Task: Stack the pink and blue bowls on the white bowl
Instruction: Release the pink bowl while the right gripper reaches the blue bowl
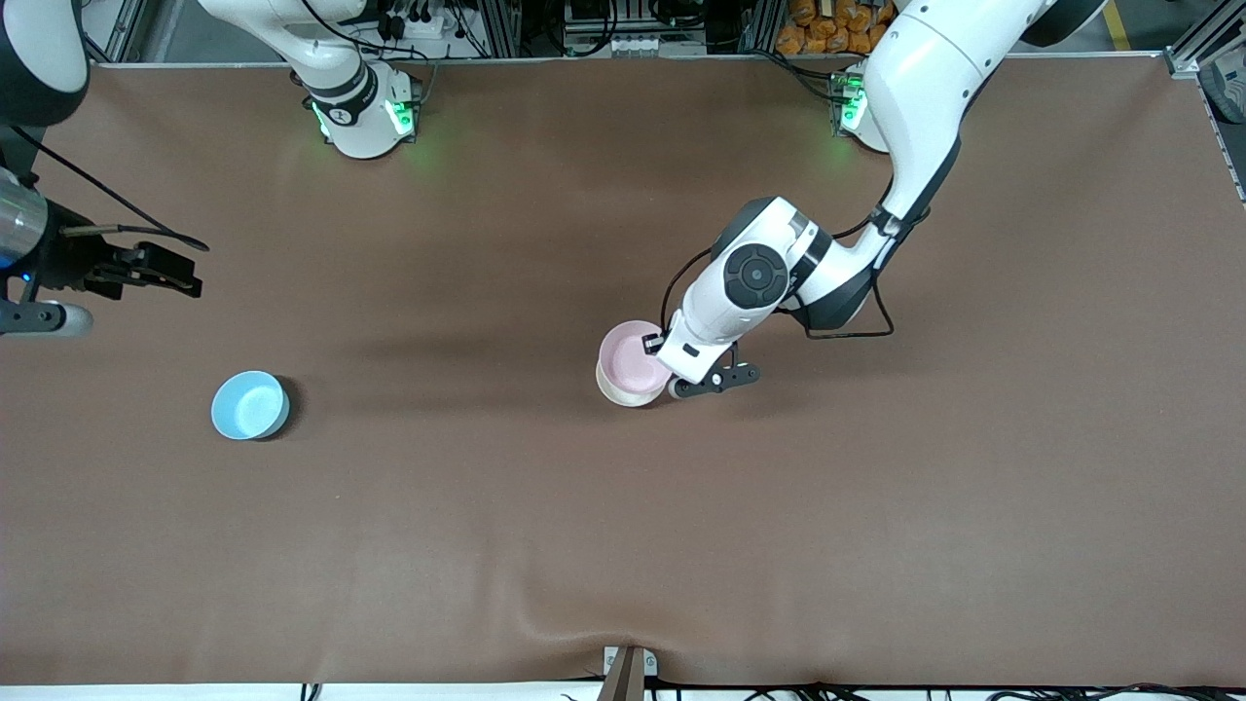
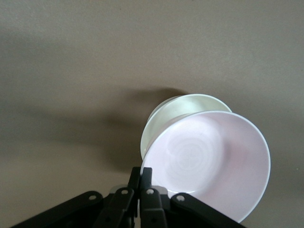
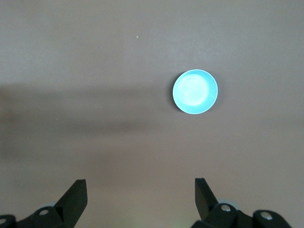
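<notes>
The pale pink bowl point(image 1: 628, 353) point(image 2: 209, 161) hangs tilted just over the off-white bowl point(image 1: 623, 394) point(image 2: 176, 111) in the middle of the table, covering most of it. My left gripper point(image 1: 652, 344) point(image 2: 146, 174) is shut on the pink bowl's rim, on the side toward the left arm's end. Whether the two bowls touch is unclear. The light blue bowl point(image 1: 250, 405) point(image 3: 195, 92) stands alone on the mat toward the right arm's end. My right gripper point(image 1: 180, 276) point(image 3: 140, 187) waits open and empty, high over the table's right-arm end, apart from the blue bowl.
A brown mat point(image 1: 876, 506) covers the whole table, with a wrinkle near its front edge. A small bracket point(image 1: 626, 670) sticks up at the middle of that edge. Both arm bases point(image 1: 365, 117) stand along the table's robot side.
</notes>
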Controlling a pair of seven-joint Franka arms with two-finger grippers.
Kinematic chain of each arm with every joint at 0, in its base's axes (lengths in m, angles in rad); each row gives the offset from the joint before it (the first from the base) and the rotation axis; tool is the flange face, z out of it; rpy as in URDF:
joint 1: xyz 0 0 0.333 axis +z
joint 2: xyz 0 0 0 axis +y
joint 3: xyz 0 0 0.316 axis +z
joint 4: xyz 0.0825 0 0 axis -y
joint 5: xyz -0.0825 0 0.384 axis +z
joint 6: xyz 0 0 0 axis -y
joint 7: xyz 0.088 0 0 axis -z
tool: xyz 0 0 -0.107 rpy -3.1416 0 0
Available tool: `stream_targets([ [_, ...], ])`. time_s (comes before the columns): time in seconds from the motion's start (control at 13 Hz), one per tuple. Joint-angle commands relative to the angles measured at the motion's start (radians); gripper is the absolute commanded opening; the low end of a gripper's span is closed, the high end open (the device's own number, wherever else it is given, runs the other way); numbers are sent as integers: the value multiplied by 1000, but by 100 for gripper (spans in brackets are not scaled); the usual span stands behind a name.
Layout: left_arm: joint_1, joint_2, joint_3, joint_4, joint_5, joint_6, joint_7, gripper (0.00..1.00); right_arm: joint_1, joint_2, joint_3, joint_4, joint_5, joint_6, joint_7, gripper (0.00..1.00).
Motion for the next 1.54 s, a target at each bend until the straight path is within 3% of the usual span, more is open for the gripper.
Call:
stream_targets([
  [0.0,-37,24,30,29,22,25,-25,0,-54,59,-2,11,-3,-7,4,100],
  [0.31,-99,47,98,29,22,76,-25,0,-183,253,0,13,26,47,-108,100],
  [0.38,-104,48,104,31,22,86,-26,22,-183,289,0,4,26,106,-117,100],
  [0.46,-106,48,104,29,22,88,-34,99,-184,332,-2,4,17,138,-127,100],
  [0.69,-104,0,106,28,23,71,-94,100,-244,443,0,-1,20,271,-264,100],
  [1.0,0,-218,112,33,25,-174,-57,100,-266,514,0,-83,23,494,-369,100],
  [1.23,100,-339,110,33,25,-306,125,100,-266,523,0,-130,23,552,-369,99],
  [1.31,136,-372,110,34,25,-355,179,100,-267,531,0,-130,24,551,-371,72],
  [1.38,176,-407,110,34,25,-407,234,100,-269,532,1,-145,26,551,-371,37],
  [1.46,204,-439,113,33,25,-465,292,100,-275,532,3,-163,29,552,-371,11],
])
